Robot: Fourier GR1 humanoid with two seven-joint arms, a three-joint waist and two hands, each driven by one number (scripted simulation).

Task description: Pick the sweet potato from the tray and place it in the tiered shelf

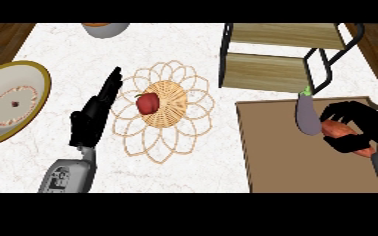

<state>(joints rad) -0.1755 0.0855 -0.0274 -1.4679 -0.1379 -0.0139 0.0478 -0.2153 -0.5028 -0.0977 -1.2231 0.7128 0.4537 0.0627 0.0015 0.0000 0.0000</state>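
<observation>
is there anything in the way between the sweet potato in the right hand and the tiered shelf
Partly. The right hand is curled round the sweet potato over the tray. An eggplant lies on the tray just left of it, pointing toward the tiered shelf beyond. It sits close beside the likely path; nothing else visible does.

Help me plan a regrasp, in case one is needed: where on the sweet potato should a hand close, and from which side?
Around its thick middle, from above. The sweet potato lies flat on the tray, long axis slanting, so fingers fit across its width. The eggplant lies close on its left, so approach from the right, where the right hand already curls around it.
</observation>
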